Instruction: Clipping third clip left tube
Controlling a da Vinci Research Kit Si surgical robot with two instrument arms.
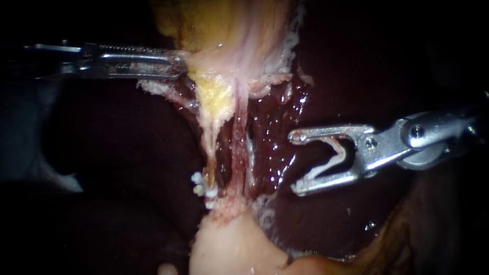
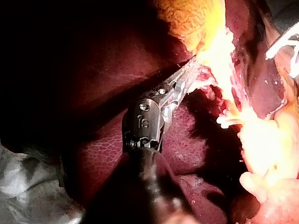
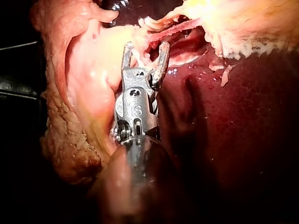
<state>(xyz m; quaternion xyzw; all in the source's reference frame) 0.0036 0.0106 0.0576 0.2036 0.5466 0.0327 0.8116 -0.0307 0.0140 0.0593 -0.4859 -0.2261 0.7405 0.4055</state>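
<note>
Right, eyes on the thin pale left tube (image 1: 210, 147), strung upright between the yellow-and-pink fatty tissue mass (image 1: 229, 35) at its upper end and the smooth pale tissue lump (image 1: 234, 244) at its lower end. Low on that tube, just above the lump, small white clips (image 1: 199, 186), bunched close together. Just beside the left tube and running alongside it, the redder, wetter right tube (image 1: 237, 153). Behind both, glistening dark red liver (image 1: 326, 224).

Up by the left tube's upper end, on the side away from the right tube, the slender steel left tool (image 1: 178, 65): long toothed jaws lying flat and clenched on a ragged pale edge of the yellow-and-pink fatty tissue mass.

Now across to the far side of the right tube, well apart from the left tube and hanging over the liver, the silver hinged right tool (image 1: 297, 163). Jaws spread wide, mouth facing the left tube, grasping an open white clip (image 1: 333, 158) seated between them. Touching neither tube. Same wide spread in the right wrist view, tips just short of the stretched strands ahead.
</note>
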